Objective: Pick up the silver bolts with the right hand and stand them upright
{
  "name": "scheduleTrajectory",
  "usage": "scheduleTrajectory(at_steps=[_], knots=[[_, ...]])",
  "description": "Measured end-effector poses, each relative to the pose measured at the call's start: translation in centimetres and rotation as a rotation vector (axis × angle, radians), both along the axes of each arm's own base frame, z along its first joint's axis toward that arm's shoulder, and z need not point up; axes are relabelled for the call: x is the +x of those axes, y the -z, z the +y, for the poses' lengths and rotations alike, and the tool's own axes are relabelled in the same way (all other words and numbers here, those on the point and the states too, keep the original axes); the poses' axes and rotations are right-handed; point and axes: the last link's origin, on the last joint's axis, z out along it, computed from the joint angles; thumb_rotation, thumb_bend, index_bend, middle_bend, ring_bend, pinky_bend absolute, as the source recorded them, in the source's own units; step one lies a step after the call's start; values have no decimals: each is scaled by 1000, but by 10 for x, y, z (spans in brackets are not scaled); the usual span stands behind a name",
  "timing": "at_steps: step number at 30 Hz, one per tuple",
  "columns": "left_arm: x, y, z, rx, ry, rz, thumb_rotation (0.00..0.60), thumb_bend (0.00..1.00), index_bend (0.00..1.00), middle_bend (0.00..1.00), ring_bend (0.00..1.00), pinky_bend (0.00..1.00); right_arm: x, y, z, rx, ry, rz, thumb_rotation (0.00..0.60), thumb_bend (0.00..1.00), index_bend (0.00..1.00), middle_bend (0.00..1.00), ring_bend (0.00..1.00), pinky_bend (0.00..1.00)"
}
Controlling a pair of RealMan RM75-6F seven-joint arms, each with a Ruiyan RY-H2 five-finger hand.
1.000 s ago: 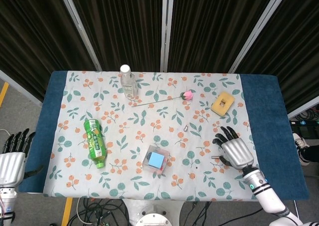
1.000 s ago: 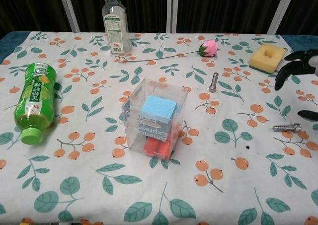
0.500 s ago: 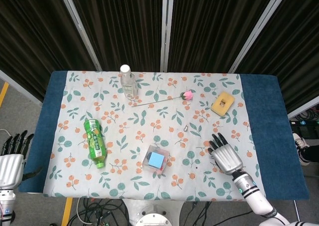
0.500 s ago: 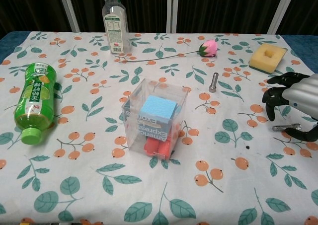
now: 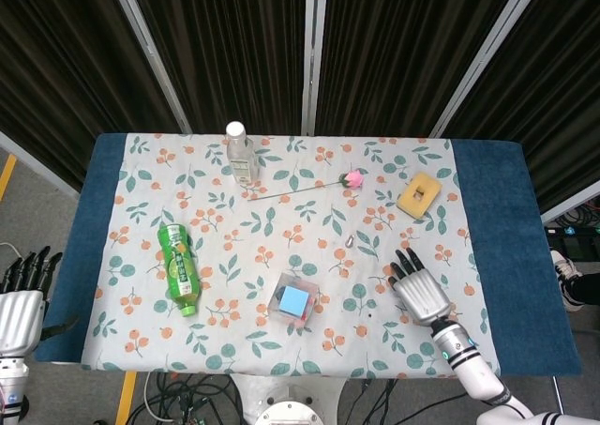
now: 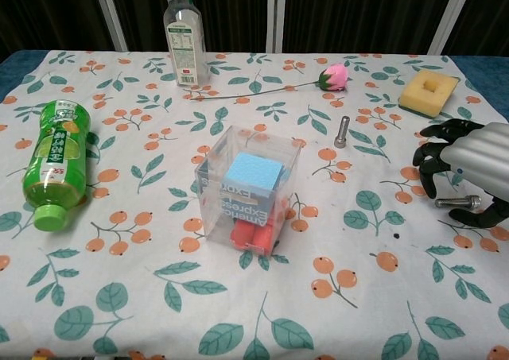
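Head view: table point(image 5: 506, 256) with blue cover, floral cloth point(image 5: 281, 247) over it, dark curtains behind. One right hand point(image 5: 419, 292) over the cloth's right part, fingers spread, holding nothing; one left hand point(image 5: 19, 303) off the table's left edge, fingers apart, empty.

Chest view: two silver bolts, one point(image 6: 342, 131) standing mid-cloth, one point(image 6: 459, 203) lying under the right hand point(image 6: 469, 165). One each: green bottle point(image 6: 52, 160), clear bottle point(image 6: 182, 31), clear box point(image 6: 246, 187), pink flower point(image 6: 334, 77), yellow sponge point(image 6: 429, 91).

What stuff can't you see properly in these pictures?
- Lying bolt: chest view shows it whole. Head view: hidden under the right hand.
- Standing bolt: head view, too small for detail.
- Left hand: head view, cut by the frame edge; absent from chest view.
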Motion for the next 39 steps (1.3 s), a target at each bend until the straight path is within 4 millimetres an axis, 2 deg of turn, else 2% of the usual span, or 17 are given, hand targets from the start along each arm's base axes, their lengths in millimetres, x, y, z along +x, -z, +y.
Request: scheduleTrajectory(at_steps=[5, 12, 25, 31, 39], knots=[[0, 0, 1, -1, 3, 1, 600, 61, 87, 0, 0, 0, -1, 1, -1, -2, 7, 2, 600, 222, 489, 221, 0, 0], [-1, 1, 0, -2, -1, -1, 600, 60, 88, 0, 0, 0, -2, 1, -1, -2, 9, 8, 600, 298, 523, 228, 0, 0], [-1, 0, -1, 1, -1, -1, 600, 61, 88, 0, 0, 0, -1, -4, -1, -15, 19, -24, 600, 358, 566, 241, 0, 0], [0, -1, -1, 3, 2, 0, 600, 60, 88, 0, 0, 0, 7, -14, -3, -13, 63, -151, 600, 359, 586, 249, 0, 0], [1, 0, 0, 1, 1, 2, 600, 60, 88, 0, 0, 0, 12, -22, -14, 36, 198, -419, 600, 360, 596, 255, 0, 0]])
